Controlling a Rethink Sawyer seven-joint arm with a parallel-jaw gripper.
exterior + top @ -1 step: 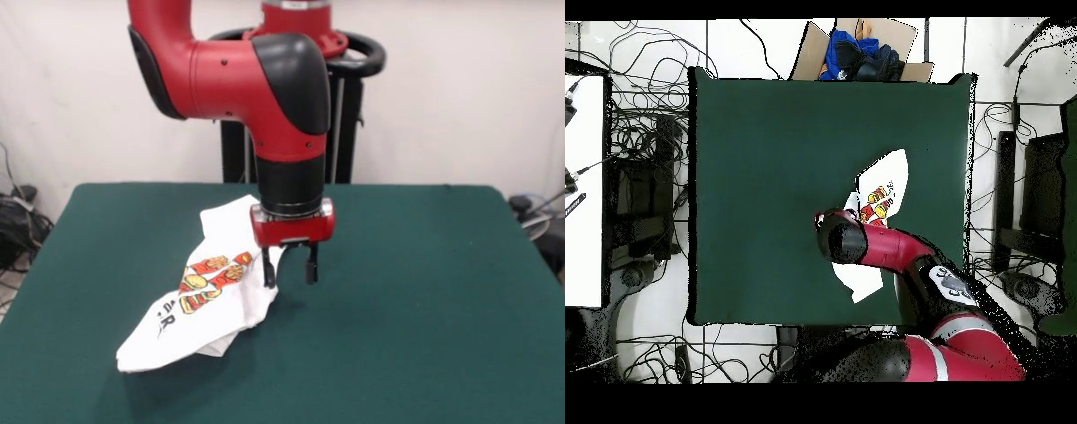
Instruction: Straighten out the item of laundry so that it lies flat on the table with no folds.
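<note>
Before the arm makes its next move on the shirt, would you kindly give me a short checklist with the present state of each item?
1. T-shirt flat, no folds: not ok; it lies bunched in a long strip with the print partly folded under.
2. Gripper open: ok; its two fingers hang apart.
3. Gripper over the cloth: ok; one finger is at the shirt's edge, the other over bare table.
4. Cloth already held: no; the fingers stand wide apart.
5. Shirt fully on the table: ok; no part hangs over an edge.
6. Room to spread: ok; green surface lies open on both sides.
</note>
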